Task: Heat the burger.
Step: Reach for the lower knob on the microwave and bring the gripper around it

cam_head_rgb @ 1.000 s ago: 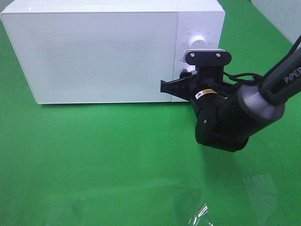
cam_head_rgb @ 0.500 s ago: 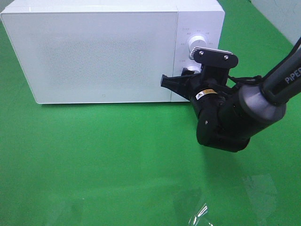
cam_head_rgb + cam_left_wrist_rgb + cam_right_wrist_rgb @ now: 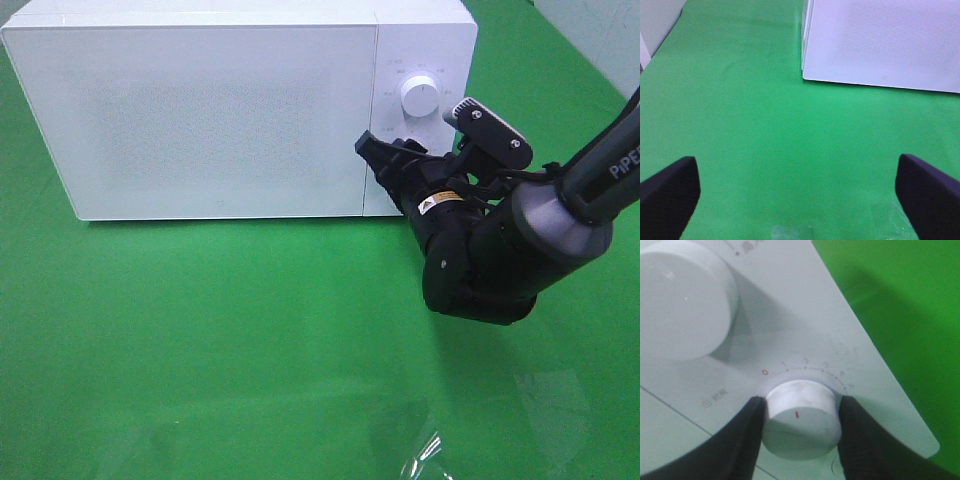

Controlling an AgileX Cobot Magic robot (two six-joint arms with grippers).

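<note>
Here the white microwave (image 3: pixel 200 110) stands on the green bench (image 3: pixel 200 340) with its door (image 3: pixel 190 115) shut. The door is a pale, speckled panel that gives no look inside, so what the oven holds cannot be told. The burger shows in none of the three views, and whether it lies inside the microwave cannot be said. On the control panel (image 3: pixel 425 60) at the right end of the microwave's front sit two round white knobs, one above the other. The right pincer (image 3: pixel 388 160) reaches in from the front of the microwave to the lower knob (image 3: pixel 800 425) and is clenched on it. In the right wrist view its two black fingers (image 3: pixel 747 440) press against opposite sides of the knob. The knob's face carries a short red mark on the side toward a printed scale running from 0 to 5. The upper knob (image 3: pixel 418 97) stands free, just above the pincer. The left pincer (image 3: pixel 799 200) hangs over bare bench in front of the microwave's left corner, well apart from it. Its fingers (image 3: pixel 667 195) are spread wide and hold nothing.
</note>
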